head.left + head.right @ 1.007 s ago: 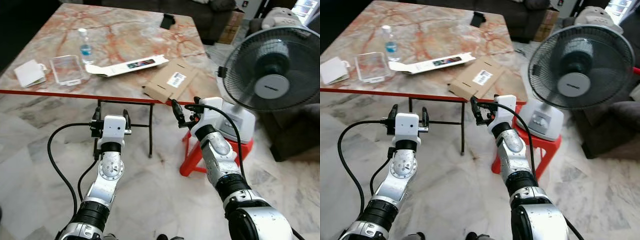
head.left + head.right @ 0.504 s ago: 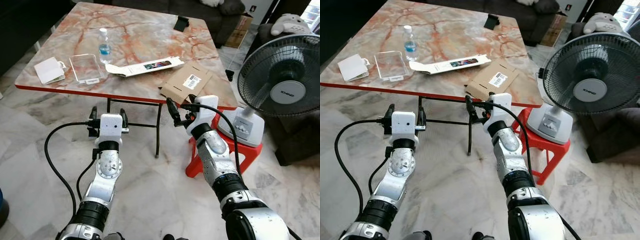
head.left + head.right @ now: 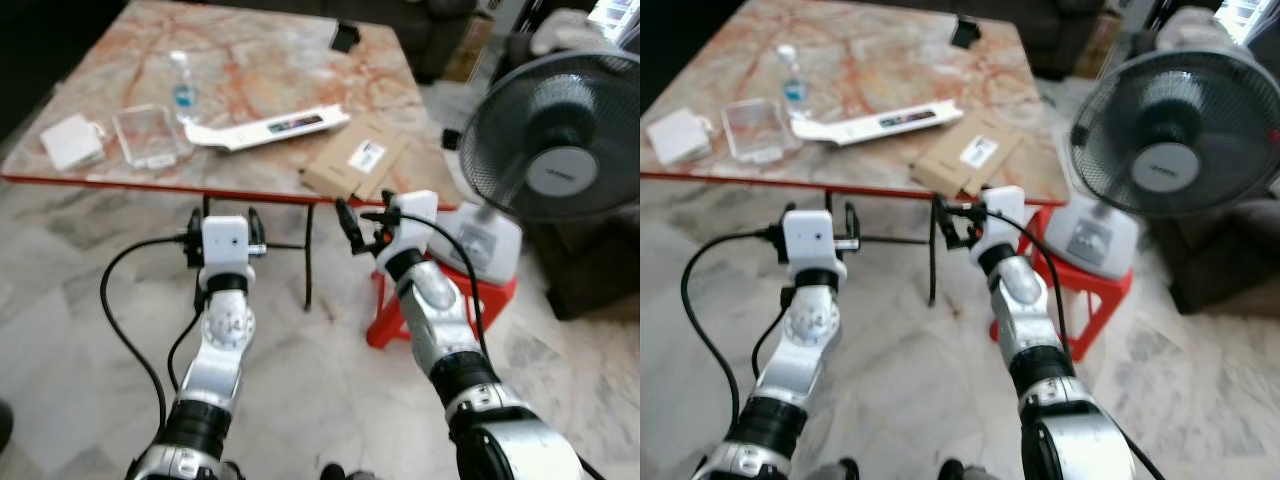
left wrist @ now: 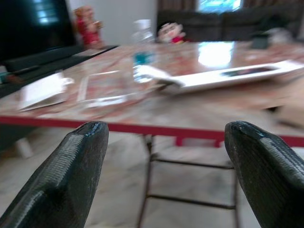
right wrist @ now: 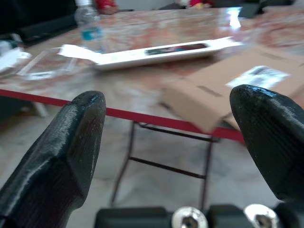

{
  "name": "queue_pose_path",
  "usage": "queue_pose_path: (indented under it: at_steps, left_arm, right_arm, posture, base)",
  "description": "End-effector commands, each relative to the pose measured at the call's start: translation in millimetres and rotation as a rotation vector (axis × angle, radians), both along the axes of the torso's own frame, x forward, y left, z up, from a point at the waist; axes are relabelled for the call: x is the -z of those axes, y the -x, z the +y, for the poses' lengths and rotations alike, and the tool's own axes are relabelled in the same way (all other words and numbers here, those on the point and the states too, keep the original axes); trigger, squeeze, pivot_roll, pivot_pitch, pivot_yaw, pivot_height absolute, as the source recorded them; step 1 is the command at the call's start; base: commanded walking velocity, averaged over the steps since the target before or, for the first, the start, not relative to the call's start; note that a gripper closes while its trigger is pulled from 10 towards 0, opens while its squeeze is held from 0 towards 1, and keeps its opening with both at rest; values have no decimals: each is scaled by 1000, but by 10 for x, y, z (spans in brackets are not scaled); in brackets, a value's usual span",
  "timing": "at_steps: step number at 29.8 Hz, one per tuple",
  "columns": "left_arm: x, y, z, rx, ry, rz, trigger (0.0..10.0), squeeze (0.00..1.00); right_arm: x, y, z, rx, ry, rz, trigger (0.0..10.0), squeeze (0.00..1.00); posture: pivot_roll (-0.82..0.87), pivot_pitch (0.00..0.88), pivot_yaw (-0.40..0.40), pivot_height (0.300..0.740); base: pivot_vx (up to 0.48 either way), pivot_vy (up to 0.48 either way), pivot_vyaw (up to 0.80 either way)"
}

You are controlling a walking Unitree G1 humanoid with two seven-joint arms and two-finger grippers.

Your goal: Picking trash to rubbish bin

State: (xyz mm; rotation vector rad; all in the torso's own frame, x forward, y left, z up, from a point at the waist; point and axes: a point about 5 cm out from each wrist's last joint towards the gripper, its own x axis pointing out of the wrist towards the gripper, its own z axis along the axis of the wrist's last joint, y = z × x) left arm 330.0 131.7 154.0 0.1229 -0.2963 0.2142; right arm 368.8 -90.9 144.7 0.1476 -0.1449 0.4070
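Both grippers hang in the air short of the table's near edge, holding nothing. The left gripper [image 3: 225, 222] has its two black fingers [image 4: 64, 178] spread wide apart, and the right gripper [image 3: 362, 220] likewise shows its fingers [image 5: 61, 152] well separated.

Just beyond the right gripper, on the marble-topped table [image 3: 270, 80], lies the flattened brown cardboard box [image 3: 362, 164] with a white label, overhanging the red edge nearest that gripper. Past it stretches the long white carton [image 3: 268, 130]. Beyond the left gripper sit a clear plastic tray [image 3: 146, 138], a small water bottle [image 3: 183, 92] and a white card packet [image 3: 70, 142]. Far across the table rests a dark phone-like object [image 3: 346, 36].

The head views alone show the standing fan [image 3: 555, 120] on a red stool [image 3: 455, 300] beside the right arm. Both wrist views show a dark television and red figurines behind the table; the right wrist view shows the cardboard's folded flap from below.

Compared with half a second ago, the whole scene has shifted and blurred, so the camera has moved; both grippers keep the same open pose before the table edge.
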Motion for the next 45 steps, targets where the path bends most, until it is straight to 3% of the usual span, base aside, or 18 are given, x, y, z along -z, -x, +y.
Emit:
queue_pose_path:
  at_steps: [1,6,14,35,45]
  left_arm:
    - [-67,-4,-8,2,10,-19,10000,0]
    - [-77,-13,-7,4,29,-15,10000,0]
    - [-92,-12,-21,7,34,-17,10000,0]
    - [-117,2,8,-5,40,-20,10000,0]
    - [-137,1,5,-7,43,-27,10000,0]
  right_arm:
    - [-47,-12,-53,14,-11,-16,10000,0]
    - [-61,-10,-50,14,24,-35,10000,0]
    - [-63,8,-23,4,14,-43,10000,0]
    - [-65,3,-29,6,27,-37,10000,0]
    - [-81,-2,-47,19,4,-39,10000,0]
  posture:
    - [82,139,-119,740]
    - [84,131,-116,740]
    - [85,129,-116,740]
    - [87,157,-126,740]
    - [87,159,-128,740]
  base:
    - [420,0,0]
    - [426,0,0]
    - [427,0,773]
    - [426,0,0]
    - [425,0,400]
